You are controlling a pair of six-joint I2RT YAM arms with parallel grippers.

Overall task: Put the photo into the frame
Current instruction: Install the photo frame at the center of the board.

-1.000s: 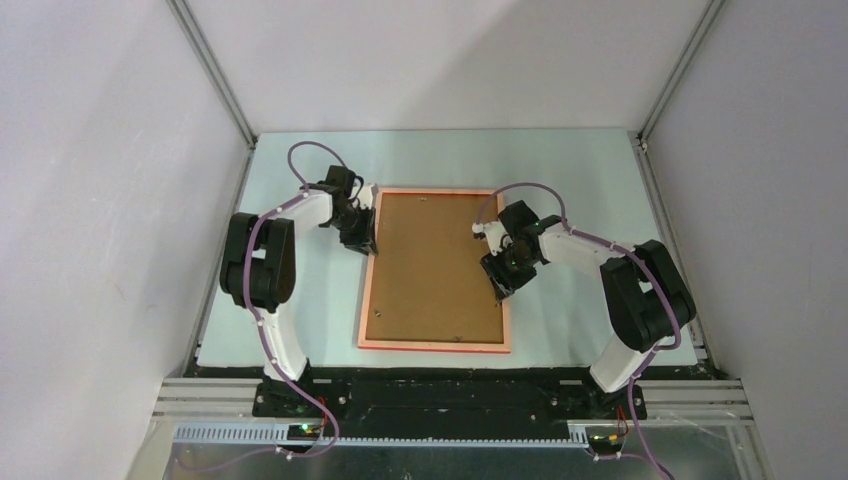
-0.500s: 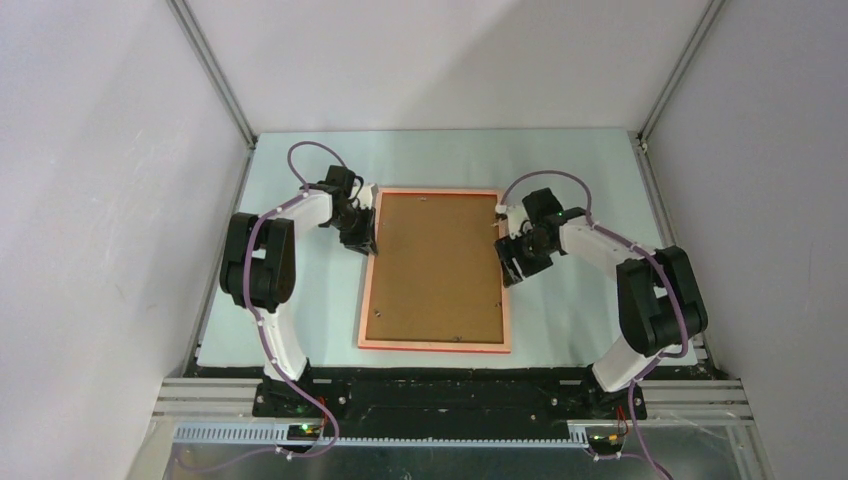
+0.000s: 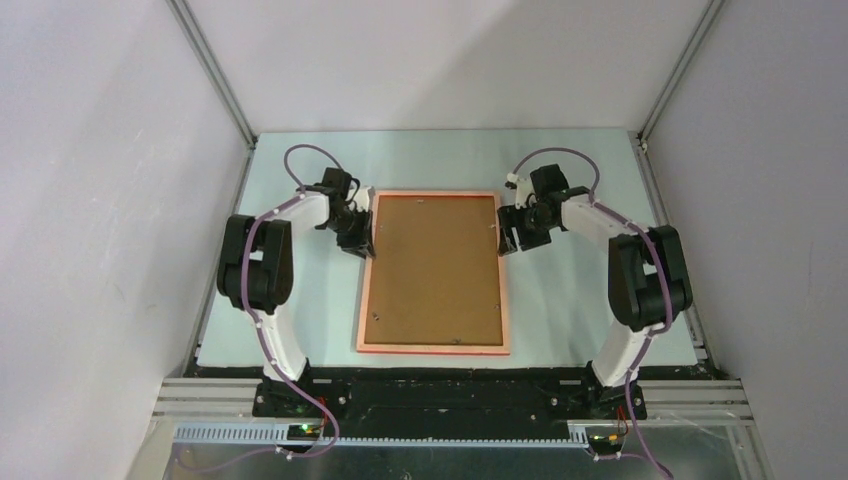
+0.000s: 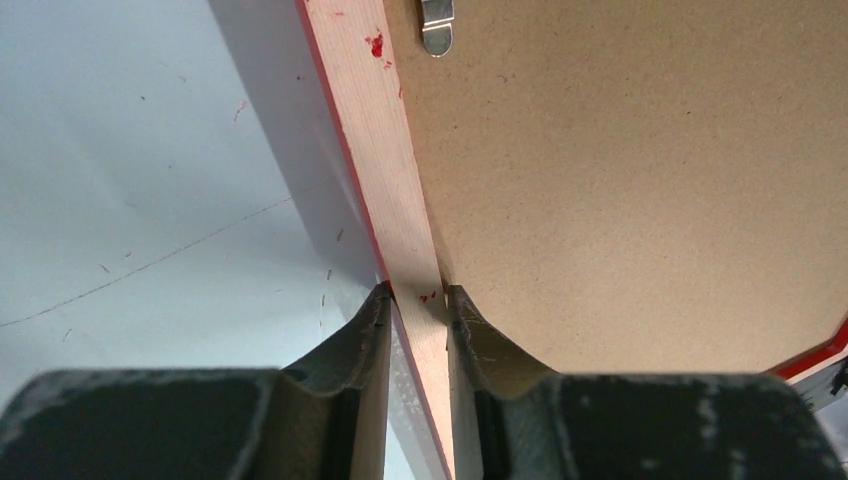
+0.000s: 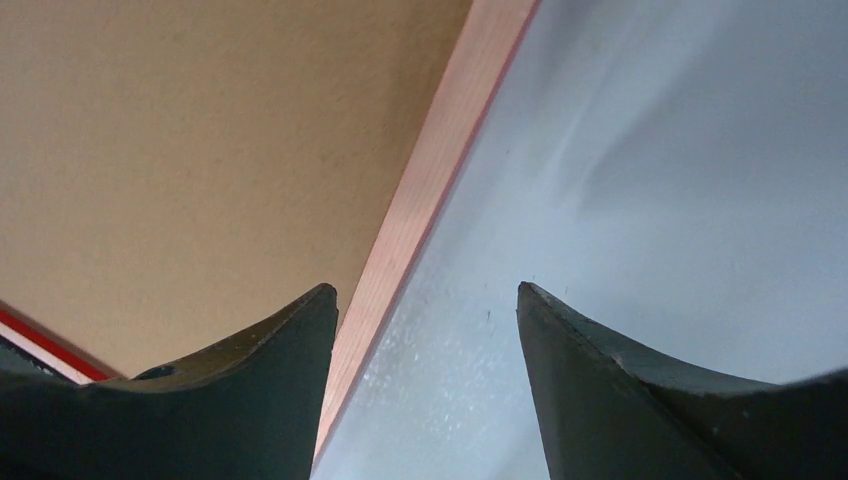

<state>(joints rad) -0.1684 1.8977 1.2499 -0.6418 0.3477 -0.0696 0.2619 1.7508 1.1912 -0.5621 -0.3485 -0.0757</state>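
Right jaws have swung off the brown fibreboard backing (image 3: pixel 435 265) to the far right rail of the thin rectangular pink-backed frame (image 3: pixel 432 347), apart, gripping nothing. Left jaws clamp its left rail. Frame flat on pale bench (image 3: pixel 300 300), long axis front-to-back; photo unseen.

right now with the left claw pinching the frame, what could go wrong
1. The left claw grips only the left rail of the frame; lifting there alone could twist it, and the backing board might shift.
2. The open right claw has the right rail close to one finger, so closing might shove the frame instead of gripping.
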